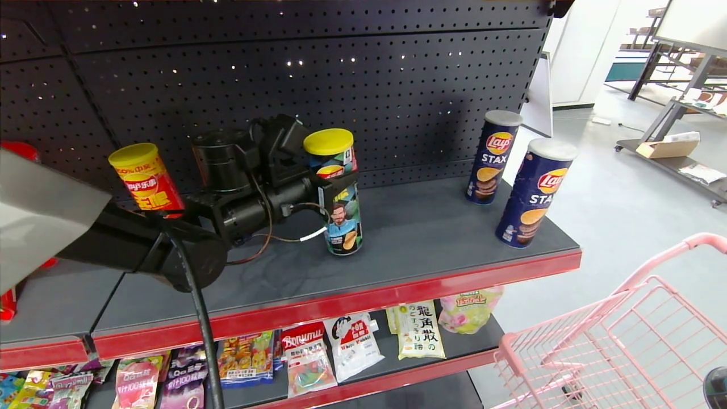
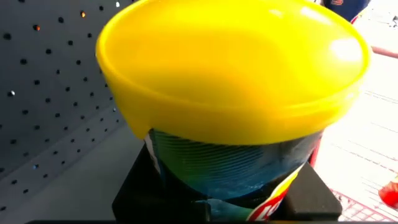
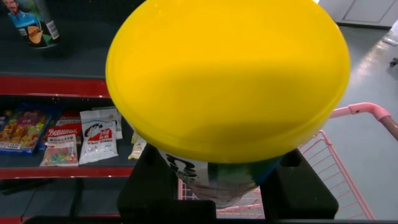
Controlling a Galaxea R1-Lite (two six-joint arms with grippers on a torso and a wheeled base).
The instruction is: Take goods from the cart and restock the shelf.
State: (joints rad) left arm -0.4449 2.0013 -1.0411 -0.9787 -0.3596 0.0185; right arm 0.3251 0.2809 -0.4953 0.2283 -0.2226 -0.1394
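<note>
Yellow-lidded can (image 1: 339,193) is held upright by the left gripper (image 1: 336,186), which is clamped on its upper half. Its base is down at the grey board of the shelf (image 1: 431,238), near the middle. Two blue cans (image 1: 491,156) are stood well apart from it toward the shelf's right end, and a red can (image 1: 146,177) is seen behind the arm on the left. A second yellow-lidded can (image 3: 227,81) is gripped from both sides by the right gripper (image 3: 224,190), with the pink cart (image 1: 704,241) seen beneath it. Snack bags (image 1: 352,346) are laid on the lower shelf (image 1: 466,355).
</note>
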